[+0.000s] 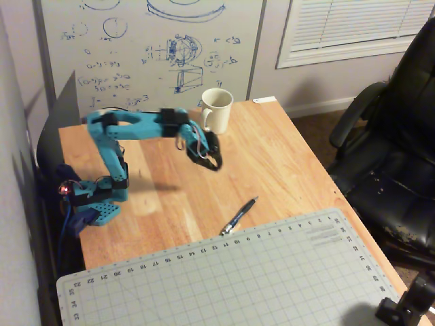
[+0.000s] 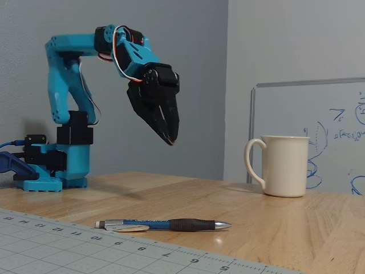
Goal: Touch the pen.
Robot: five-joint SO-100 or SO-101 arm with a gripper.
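The pen (image 1: 239, 216) is a slim dark blue-black stick with a silvery tip. It lies flat on the wooden table, just beside the far edge of the grey cutting mat. In the fixed view the pen (image 2: 165, 225) lies in front, tip to the right. My gripper (image 1: 212, 161) is black, on a blue arm, and hangs in the air well above the table between the mug and the pen. In the fixed view the gripper (image 2: 169, 138) points down, high above the pen, with its jaws together and nothing in them.
A white mug (image 1: 217, 109) stands at the table's far edge, right of the arm in the fixed view (image 2: 283, 165). A grey cutting mat (image 1: 258, 278) covers the table's near part. The arm's base (image 1: 98, 197) stands at the left. A black office chair (image 1: 394, 149) is to the right.
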